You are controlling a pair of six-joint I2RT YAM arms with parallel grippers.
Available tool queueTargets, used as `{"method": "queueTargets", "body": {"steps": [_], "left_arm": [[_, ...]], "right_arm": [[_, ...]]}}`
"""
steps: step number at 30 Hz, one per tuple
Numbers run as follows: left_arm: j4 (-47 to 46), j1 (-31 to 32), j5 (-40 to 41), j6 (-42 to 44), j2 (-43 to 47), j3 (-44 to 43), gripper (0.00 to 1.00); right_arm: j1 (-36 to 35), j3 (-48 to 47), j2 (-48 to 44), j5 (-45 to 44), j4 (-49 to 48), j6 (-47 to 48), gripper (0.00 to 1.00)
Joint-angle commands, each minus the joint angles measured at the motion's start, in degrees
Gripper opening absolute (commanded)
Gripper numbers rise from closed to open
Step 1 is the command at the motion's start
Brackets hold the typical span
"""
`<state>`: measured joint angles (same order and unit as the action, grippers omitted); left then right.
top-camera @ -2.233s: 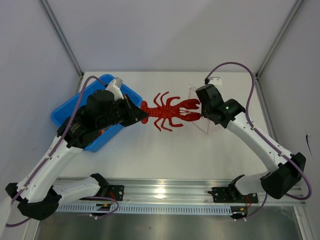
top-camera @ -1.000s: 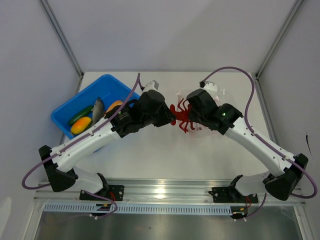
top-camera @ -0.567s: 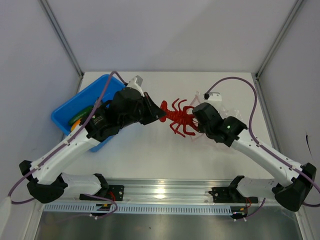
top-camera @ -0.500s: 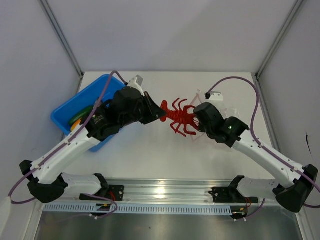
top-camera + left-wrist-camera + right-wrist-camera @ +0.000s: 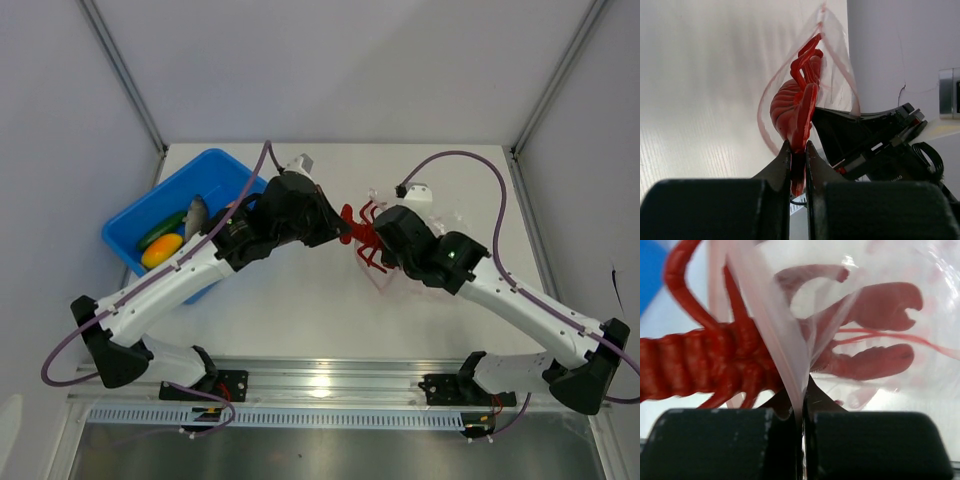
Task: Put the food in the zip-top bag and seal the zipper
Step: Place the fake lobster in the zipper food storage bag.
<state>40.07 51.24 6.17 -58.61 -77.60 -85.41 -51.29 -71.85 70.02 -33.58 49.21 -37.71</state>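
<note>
**Red lobster half inside the bag, both grippers gripping**

We see the blue plastic bin [image 5: 160, 195] at far left, holding a long green vegetable [image 5: 162, 228], an orange-yellow piece [image 5: 163, 250] and a grey fish [image 5: 196, 215]. Just right of the bin, the left gripper [image 5: 797, 150] is clamped on the tail of the red toy lobster [image 5: 792, 105]. Further right, its claws sit inside the clear crinkly zip-top bag [image 5: 890, 340], with the pink zipper strip [image 5: 771, 315] parted. Farthest from the bin, the right gripper [image 5: 802, 385] is closed, pinching the bag's mouth edge.

Left tool [image 5: 797, 150]: jaws pinching the lobster [image 5: 790, 107] tail. Right tool [image 5: 802, 400], right of the lobster: jaws pinching zip-top bag [image 5: 782, 345] edge.
</note>
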Motion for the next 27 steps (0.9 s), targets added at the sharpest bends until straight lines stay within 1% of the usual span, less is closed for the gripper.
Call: {"method": "queueTargets", "body": {"steps": [1, 5, 8, 12, 18, 22, 23, 24, 25, 26, 27], "left_arm": [[-5.89, 1.40, 1.72, -2.30, 0.09, -2.40, 0.01], [-6.32, 1.84, 2.26, -3.27, -1.41, -2.75, 0.01], [-5.54, 3.25, 2.96, -2.65, -2.90, -5.02, 0.00], [-5.88, 5.00, 3.32, -2.48, -3.87, -4.94, 0.01], [-4.75, 6.15, 2.88, -0.02, -6.50, -7.13, 0.00], [-3.60, 6.15, 1.21, 3.06, -8.79, -8.90, 0.00], [-3.95, 6.15, 1.21, 4.63, -8.45, -7.25, 0.06], [-5.78, 6.15, 1.21, 5.17, -6.70, -6.10, 0.18], [-6.84, 6.15, 1.38, 6.30, -5.55, -4.96, 0.37], [-7.90, 6.15, 1.56, 7.01, -4.06, -1.03, 0.71], [-9.47, 6.15, 2.43, 7.54, -0.57, 0.05, 0.85]], "right_arm": [[-0.83, -4.43, 0.03, 1.23, -0.26, -4.47, 0.00], [-0.92, -7.24, 1.34, 3.00, 0.80, -5.79, 0.00], [-0.92, -9.00, 1.87, 2.21, 1.41, -6.41, 0.00], [0.39, -12.78, 4.41, 3.34, 2.21, -6.85, 0.00], [1.80, -19.28, 6.88, 7.38, 3.17, -5.62, 0.00], [5.04, -22.36, 6.89, 8.80, 4.57, -4.39, 0.00], [5.67, -22.71, 6.80, 8.80, 5.01, -3.95, 0.00], [6.37, -22.63, 6.36, 8.89, 5.19, -3.60, 0.00], [7.59, -22.19, 5.23, 9.06, 5.19, -3.25, 0.00], [8.13, -21.58, 4.61, 9.15, 5.02, -2.20, 0.00], [8.48, -19.83, 3.90, 9.41, 4.84, -1.49, 0.00]]}}
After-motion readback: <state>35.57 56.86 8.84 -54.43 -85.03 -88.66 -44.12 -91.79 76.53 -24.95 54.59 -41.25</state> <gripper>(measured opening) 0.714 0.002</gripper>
